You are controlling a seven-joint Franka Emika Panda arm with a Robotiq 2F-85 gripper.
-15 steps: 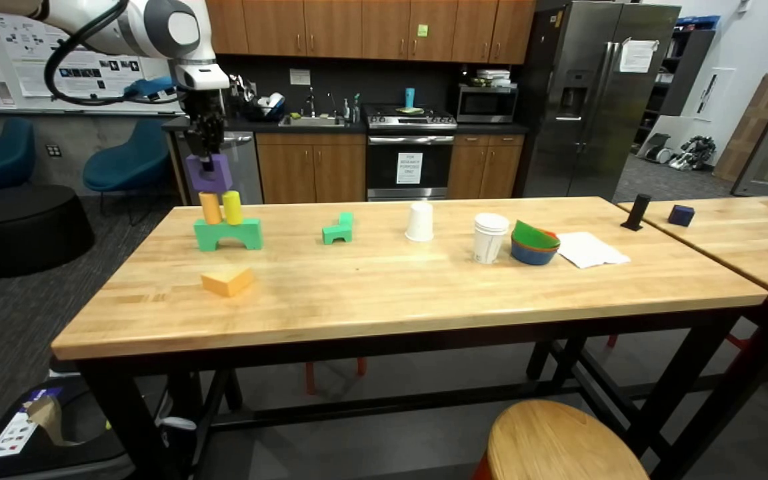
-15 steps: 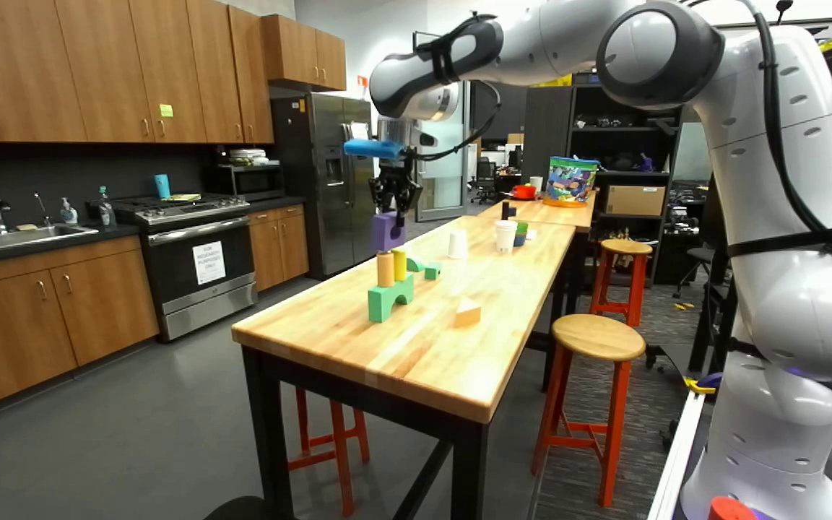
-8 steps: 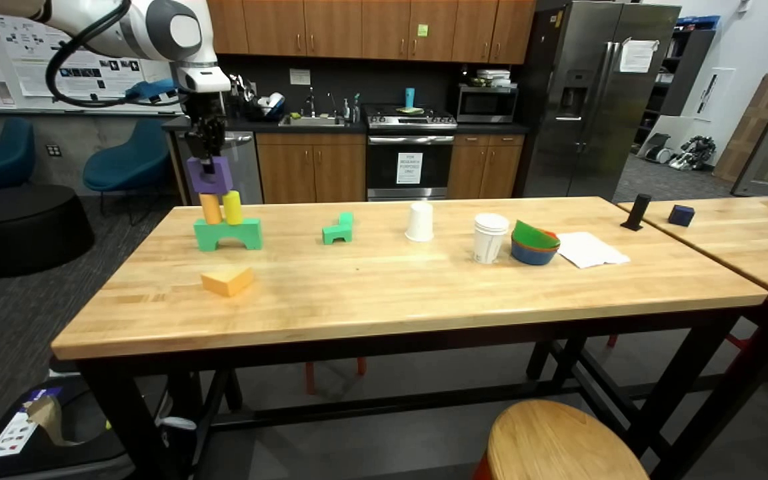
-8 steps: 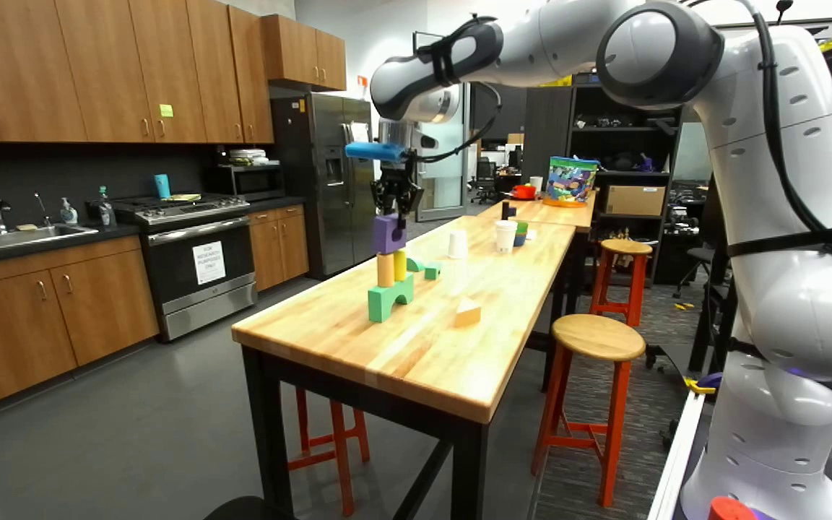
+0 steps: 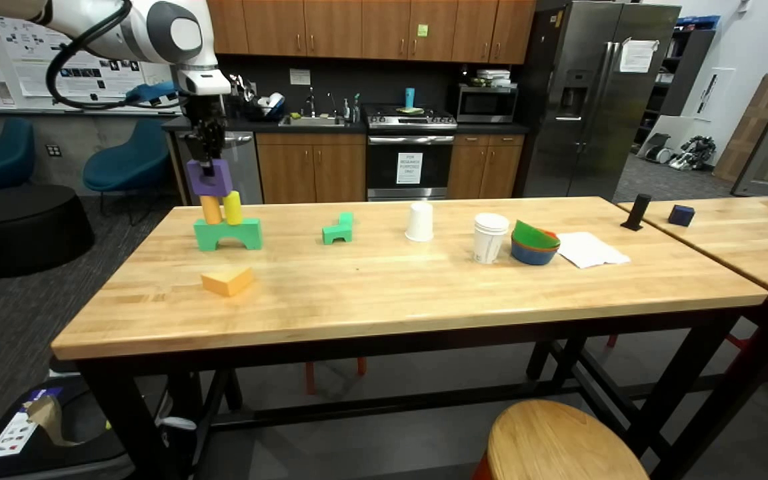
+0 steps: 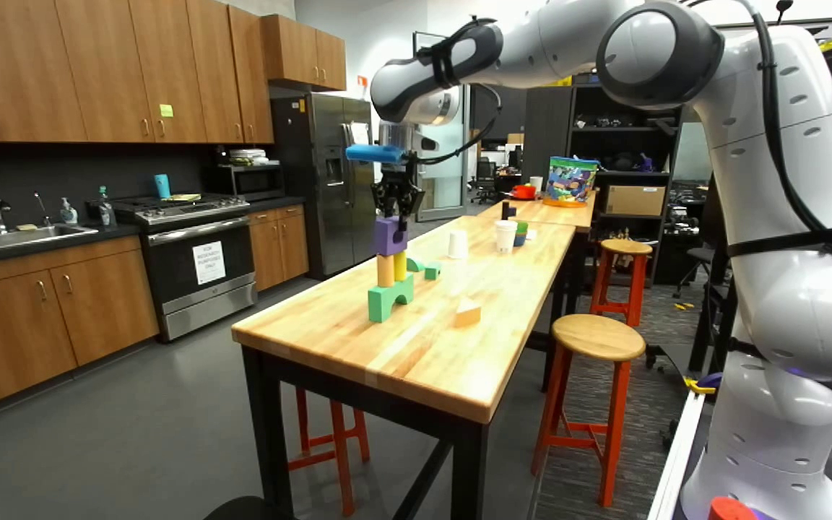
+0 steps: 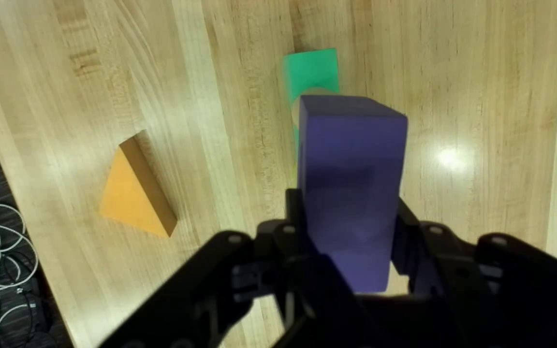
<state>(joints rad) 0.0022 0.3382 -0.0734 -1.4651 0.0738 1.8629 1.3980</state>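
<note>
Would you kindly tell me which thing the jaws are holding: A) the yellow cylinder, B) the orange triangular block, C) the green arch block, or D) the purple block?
D, since the wrist view shows the purple block clamped between the jaws, one on either side of it.

2 cylinders [image 5: 211, 210] on arch [image 5: 228, 230], block [image 7: 353, 188] above in claw [image 7: 348, 217], wedge [image 7: 133, 193] apart on table [image 5: 384, 293]

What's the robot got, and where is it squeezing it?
The purple block. The hand pinches it by two opposite long sides, about midway along.
</note>
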